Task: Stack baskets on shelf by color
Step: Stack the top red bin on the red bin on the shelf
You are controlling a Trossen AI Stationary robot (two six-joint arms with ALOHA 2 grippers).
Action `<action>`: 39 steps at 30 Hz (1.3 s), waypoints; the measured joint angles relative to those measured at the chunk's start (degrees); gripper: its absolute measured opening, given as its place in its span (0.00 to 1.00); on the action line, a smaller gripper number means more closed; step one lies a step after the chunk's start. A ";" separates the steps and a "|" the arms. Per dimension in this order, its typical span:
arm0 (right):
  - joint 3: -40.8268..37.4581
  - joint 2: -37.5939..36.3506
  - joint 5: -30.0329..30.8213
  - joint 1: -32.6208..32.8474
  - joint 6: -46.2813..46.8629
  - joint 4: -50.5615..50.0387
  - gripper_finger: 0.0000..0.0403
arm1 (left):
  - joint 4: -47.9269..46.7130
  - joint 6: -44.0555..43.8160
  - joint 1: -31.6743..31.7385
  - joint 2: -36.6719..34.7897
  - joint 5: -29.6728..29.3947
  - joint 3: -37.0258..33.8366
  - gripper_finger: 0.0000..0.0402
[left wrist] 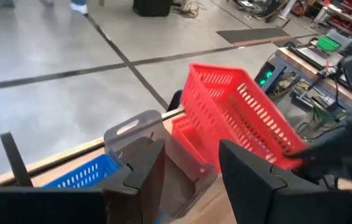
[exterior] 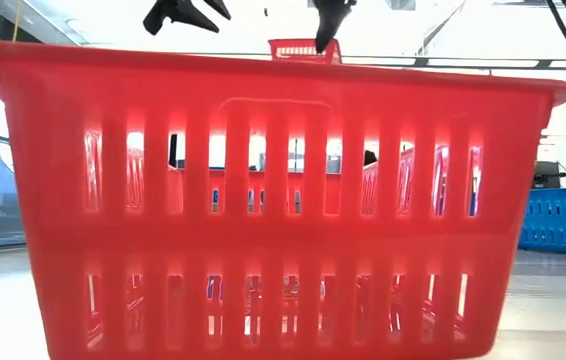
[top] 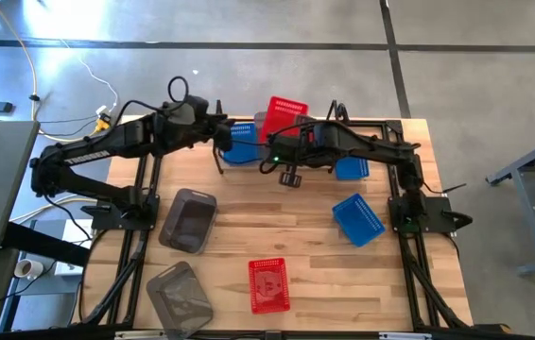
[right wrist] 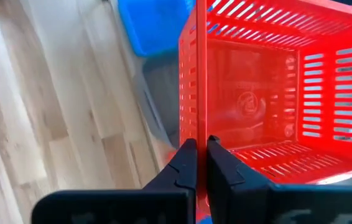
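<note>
My right gripper (right wrist: 199, 144) is shut on a red basket (top: 286, 115), which hangs tilted over the table's far edge, above a grey basket (left wrist: 140, 134) and another red one (left wrist: 185, 132). My left gripper (left wrist: 191, 163) is open and hovers just left of them, beside a blue basket (top: 240, 142). In the low view both grippers show at the top, left (exterior: 185, 14) and right (exterior: 329, 18). Of the shelf only a black upright post (left wrist: 13, 160) next to the blue basket shows. My right gripper pinches the red basket's side wall at its rim (right wrist: 194, 127), one finger inside the basket and one outside. The fingers come from above, slanting in from the table's right. The basket is lifted clear and tilted, its open side facing my wrist camera.
On the table lie two more grey baskets (top: 187, 219) (top: 180, 295), a red basket (top: 268, 283) near the front edge that fills the low view (exterior: 283, 200), and two blue baskets (top: 357, 219) (top: 351, 168). Bare wood lies in the middle. Black rail frames (top: 409, 236) run along both sides.
</note>
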 joint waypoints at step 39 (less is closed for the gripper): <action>-55.16 -35.43 -10.78 -9.84 -16.41 31.80 0.00 | -0.49 5.66 0.35 -0.24 3.40 -0.02 0.35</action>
